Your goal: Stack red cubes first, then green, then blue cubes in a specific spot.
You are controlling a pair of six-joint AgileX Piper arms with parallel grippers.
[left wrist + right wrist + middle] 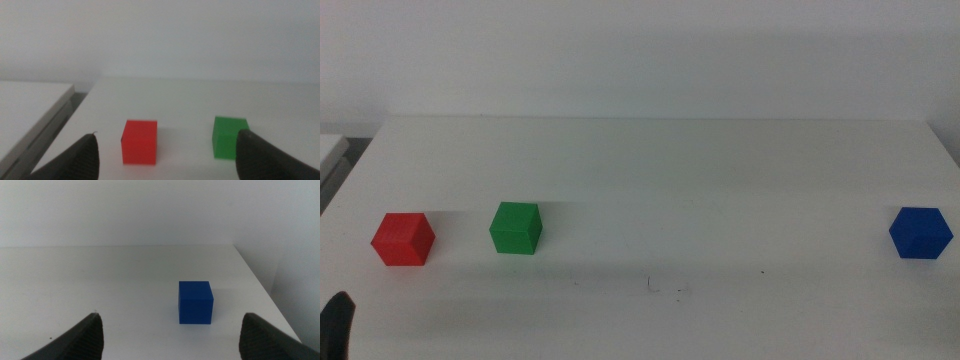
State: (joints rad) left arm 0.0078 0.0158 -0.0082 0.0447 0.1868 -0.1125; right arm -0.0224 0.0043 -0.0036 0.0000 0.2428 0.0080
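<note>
So right now all three cubes are just sitting on the white table [650, 170], none stacked. The red cube [403, 239] is way over on my left side, with the green cube [515, 228] near it on its right, the two apart with a gap of bare table between them. The blue cube [920, 233] is off on its own at the far right, well apart from the other two. The faint pencil-like mark [665, 288] is on the tabletop toward the near edge, roughly in the middle between the green and the blue, and nothing sits on it. My left gripper [167, 155] is hanging back at the near left corner; in the middle view only a dark bit of it [335, 322] pokes in at the bottom edge. From its wrist camera the jaws are spread wide and holding nothing, with the red cube [139, 142] sitting ahead between them and the green cube [229, 137] just by one jaw tip. My right gripper [172, 332] is out of the middle view, also spread wide with nothing in it, and the blue cube [195, 302] rests on the table ahead of it, near the table's side edge.
</note>
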